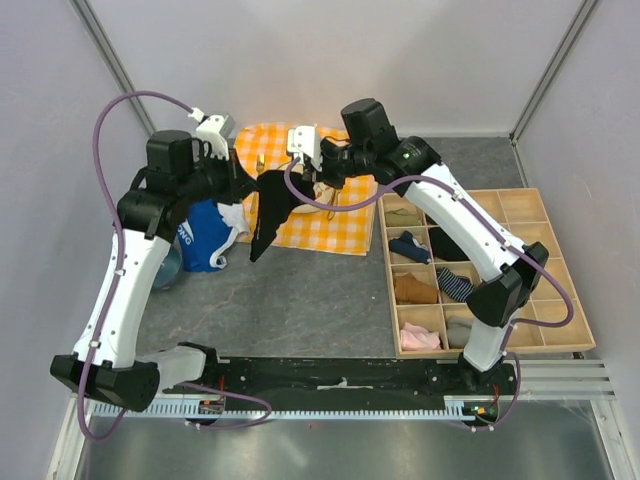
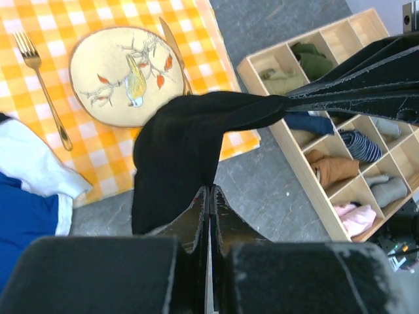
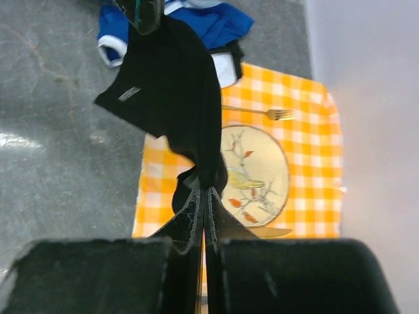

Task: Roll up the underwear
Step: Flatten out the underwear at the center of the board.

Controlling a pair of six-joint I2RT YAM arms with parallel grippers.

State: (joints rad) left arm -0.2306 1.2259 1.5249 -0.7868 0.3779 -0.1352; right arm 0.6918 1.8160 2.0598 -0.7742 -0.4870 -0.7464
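The underwear (image 1: pixel 268 212) hangs in the air between the two arms, stretched from one claw to the other and sagging to a point toward six o'clock. The left gripper (image 2: pixel 209 191) is pinched tight on one edge of the black fabric, and the right gripper (image 3: pixel 204 191) is pinched tight on the opposite edge. Neither jaw shows a gap.

Below it lie the orange checked cloth (image 1: pixel 335 228) with the plate (image 2: pixel 124 73) and fork (image 2: pixel 40 82), and at nine o'clock of the hanging fabric the blue garment (image 1: pixel 205 238). The wooden tray (image 1: pixel 562 268) sits at three o'clock.

The step in hand looks like spreading the briefs flat before any roll can begin. To do that well, both arms should draw apart evenly so the waistband goes taut, then carry the piece toward six o'clock – onto the grey table (image 1: pixel 300 300), off the plate and away from the blue garment – and lower the hanging end first so that it lays out without folds
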